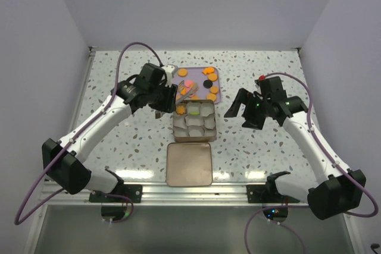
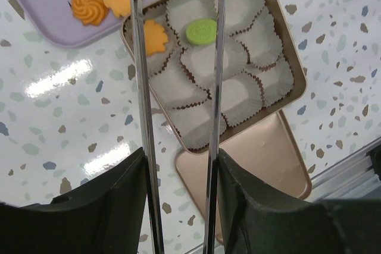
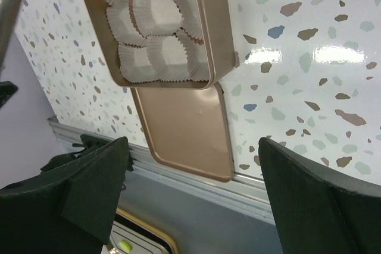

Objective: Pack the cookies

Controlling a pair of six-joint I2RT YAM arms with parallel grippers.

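Top external view: most of the cookies [image 1: 209, 85] lie loose on a lilac tray [image 1: 216, 74] at the far middle of the speckled table [image 1: 119, 147], mostly orange, with a couple of pink ones and a black one among them. Just on the near side of the tray stands a square metal tin [image 1: 193, 138] filled with white paper cups [image 1: 194, 128]. Two cookies are already in its far row: an orange cookie [image 2: 155, 36] in the left corner cup and a green cookie [image 2: 201, 31] in the cup beside it. The tin's lid [image 1: 189, 163] lies flat just beside the tin's near edge.

The left gripper [image 1: 186, 91] hangs over the border between tray and tin. Its two long thin metal blades [image 2: 143, 117] stand apart in the left wrist view, with nothing between them as far as the picture reaches; the tips are cut off by the edge. The right gripper [image 1: 241, 111] hovers to the right of the tin, well apart from it, with its fingers [image 3: 89, 188] spread wide and holding nothing
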